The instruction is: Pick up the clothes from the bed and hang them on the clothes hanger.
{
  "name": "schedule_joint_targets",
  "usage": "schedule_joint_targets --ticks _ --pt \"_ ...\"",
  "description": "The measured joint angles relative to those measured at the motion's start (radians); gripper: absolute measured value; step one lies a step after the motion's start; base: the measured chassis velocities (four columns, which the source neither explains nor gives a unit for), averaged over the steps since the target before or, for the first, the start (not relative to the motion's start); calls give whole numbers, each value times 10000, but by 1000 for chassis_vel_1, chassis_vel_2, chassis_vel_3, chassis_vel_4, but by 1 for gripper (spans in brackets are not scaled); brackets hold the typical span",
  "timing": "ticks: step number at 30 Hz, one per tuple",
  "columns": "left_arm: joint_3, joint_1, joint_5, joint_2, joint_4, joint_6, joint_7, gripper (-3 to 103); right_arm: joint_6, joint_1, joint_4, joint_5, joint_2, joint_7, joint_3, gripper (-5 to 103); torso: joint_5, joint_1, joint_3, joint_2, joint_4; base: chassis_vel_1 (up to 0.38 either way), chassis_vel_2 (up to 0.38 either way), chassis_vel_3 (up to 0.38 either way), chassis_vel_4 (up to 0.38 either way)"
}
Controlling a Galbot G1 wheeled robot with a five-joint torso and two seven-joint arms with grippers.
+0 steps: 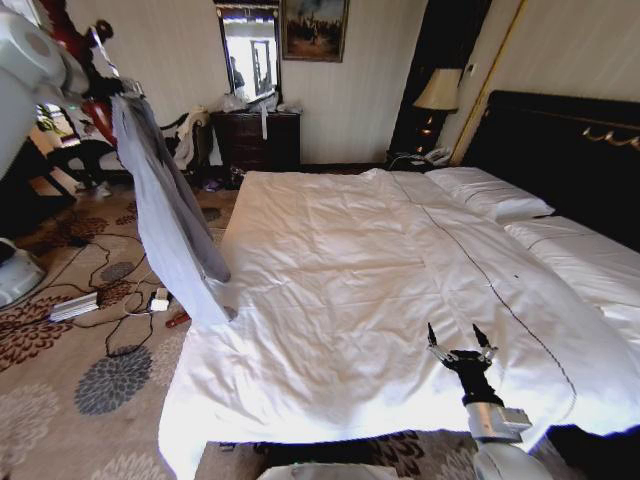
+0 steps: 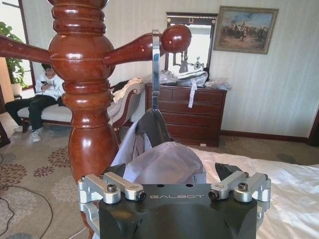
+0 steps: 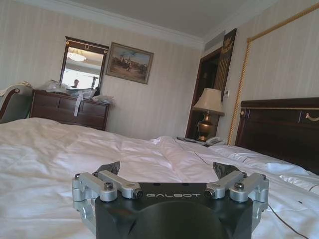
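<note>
Left gripper [image 2: 174,186], raised high at my left, has its fingers spread, with the jacket [image 1: 170,215] just beyond them, not gripped. I see its hanger's hook [image 2: 156,69] over a peg of the wooden coat stand [image 2: 84,94], beside the bed [image 1: 380,290]. I judge hanging done; next I need a clean retreat. Right gripper [image 1: 460,345] hovers low over the duvet, open, holding nothing.
</note>
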Motion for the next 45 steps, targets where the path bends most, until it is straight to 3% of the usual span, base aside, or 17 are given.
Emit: schedule_joint_targets --ticks 15,24,28,29,31,34,35,38,45 --pt "-578 576 322 801 -1526 0 -100 100 0 0 0 1 0 0 0 100 1 0 0 0 1 0 0 0 0" --pt "-1550 1293 428 1470 -3111 -135 -25 100 0 0 0 0 0 0 0 100 2 0 0 0 1 0 0 0 0" --pt "-2754 2963 938 2264 -4436 -1094 913 100 0 0 0 0 0 0 0 100 2 0 0 0 1 0 0 0 0" --pt "-2754 2963 938 2264 -4436 -1094 913 100 0 0 0 0 0 0 0 100 2 0 0 0 1 0 0 0 0" --pt "-3067 3645 1111 2644 -4889 -1662 1289 100 0 0 0 0 0 0 0 100 -11 0 0 0 5 0 0 0 0" --pt "-3226 4268 1386 3232 -5534 -2702 1851 100 0 0 0 0 -1 0 0 100 1 0 0 0 3 0 0 0 0" --pt "-3226 4268 1386 3232 -5534 -2702 1851 100 0 0 0 0 -1 0 0 100 1 0 0 0 3 0 0 0 0" --pt "-3771 4949 1732 3722 -6230 -3431 2246 100 0 0 0 0 0 0 0 100 -1 1 0 0 -1 0 0 0 0" --pt "-4813 5663 1809 4474 -7437 -3382 1948 100 0 -1 -1 0 -1 0 0 100 3 0 -1 0 -3 0 0 0 0"
